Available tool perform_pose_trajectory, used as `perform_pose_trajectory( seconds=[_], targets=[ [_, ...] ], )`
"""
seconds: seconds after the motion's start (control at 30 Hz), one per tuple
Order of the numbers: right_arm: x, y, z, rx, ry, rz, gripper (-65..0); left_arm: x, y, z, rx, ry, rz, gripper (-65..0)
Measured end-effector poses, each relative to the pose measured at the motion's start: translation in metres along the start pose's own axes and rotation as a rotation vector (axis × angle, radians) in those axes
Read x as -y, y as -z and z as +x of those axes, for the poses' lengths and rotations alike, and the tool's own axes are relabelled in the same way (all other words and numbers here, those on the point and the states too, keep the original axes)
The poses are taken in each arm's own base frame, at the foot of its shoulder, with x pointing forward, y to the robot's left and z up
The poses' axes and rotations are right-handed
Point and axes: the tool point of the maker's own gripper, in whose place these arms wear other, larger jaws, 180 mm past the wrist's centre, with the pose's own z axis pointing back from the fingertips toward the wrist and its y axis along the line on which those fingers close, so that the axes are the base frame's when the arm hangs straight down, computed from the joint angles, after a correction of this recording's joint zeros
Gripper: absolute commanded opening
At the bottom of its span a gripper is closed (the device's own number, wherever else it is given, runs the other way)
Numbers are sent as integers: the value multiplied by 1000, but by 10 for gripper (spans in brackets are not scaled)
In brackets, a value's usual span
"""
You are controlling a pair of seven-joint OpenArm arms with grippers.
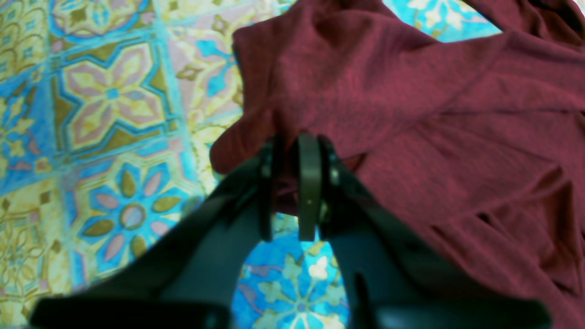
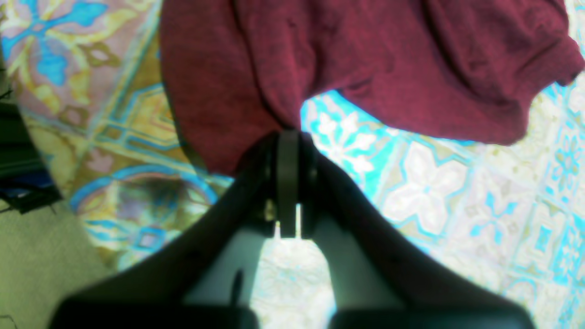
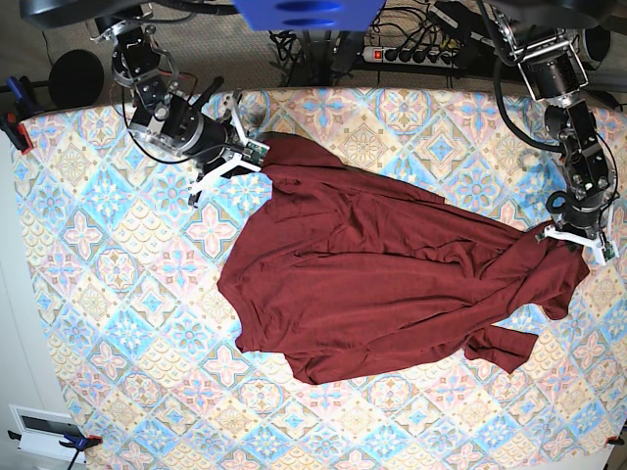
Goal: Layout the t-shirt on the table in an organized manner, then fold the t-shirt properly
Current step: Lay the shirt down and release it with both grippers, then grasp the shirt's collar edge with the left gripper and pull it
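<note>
The plain dark maroon-red jersey t-shirt (image 3: 372,284) lay stretched slantwise across the bench (image 3: 118,284) with its pastel diamond-tile cloth, body mostly flat but rumpled and bunched toward the right gripper's far corner and the left gripper's end. The right gripper (image 2: 288,137) was clamped tight on a pinch of fabric at one upper edge, apparently to anchor that corner while the cloth was pulled taut for laying out. The left gripper (image 1: 292,151) stood at the opposite edge with a narrow gap between its jaws and a fold of fabric between them; whether it truly gripped the fold I could not tell. No brand, label or legible writing showed on the shirt or cloth.
</note>
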Motion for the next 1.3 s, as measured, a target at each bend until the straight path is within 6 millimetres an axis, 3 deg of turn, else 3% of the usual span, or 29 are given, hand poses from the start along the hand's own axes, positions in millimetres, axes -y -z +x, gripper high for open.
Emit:
perform_pose_trajectory(
  seconds=[0.17, 0.3, 0.47, 0.67, 0.73, 0.9, 1.0, 1.1, 1.3],
  targets=[
    [34, -9, -27, -119, -55, -117, -650, 13, -3, 2, 9, 14, -37, -515],
    [36, -10, -31, -140, -66, -128, -650, 52, -31, -1, 31, 95, -184, -469],
    [37, -10, -32, -143, -69, -131, -650, 70, -40, 0, 41, 123, -234, -431],
    [38, -10, -31, -140, -69, -134, -650, 106, -84, -57, -115, 185, -379, -430],
    [38, -10, -31, -140, -70, -134, -650, 118, -96, -68, -139, 186, -428, -429],
    [37, -10, -31, -140, -69, -132, -598, 131, -106, -102, -218, 157, -460, -428],
    [37, -10, -33, -147, -71, -132, -544, 149, -118, -129, -281, 136, -504, -427],
    [37, -10, -32, -145, -71, -131, -508, 164, -126, -143, -323, 157, -547, -426],
    [36, -10, -31, -142, -73, -130, -519, 181, -125, -170, -391, 142, -573, -426]
  ],
)
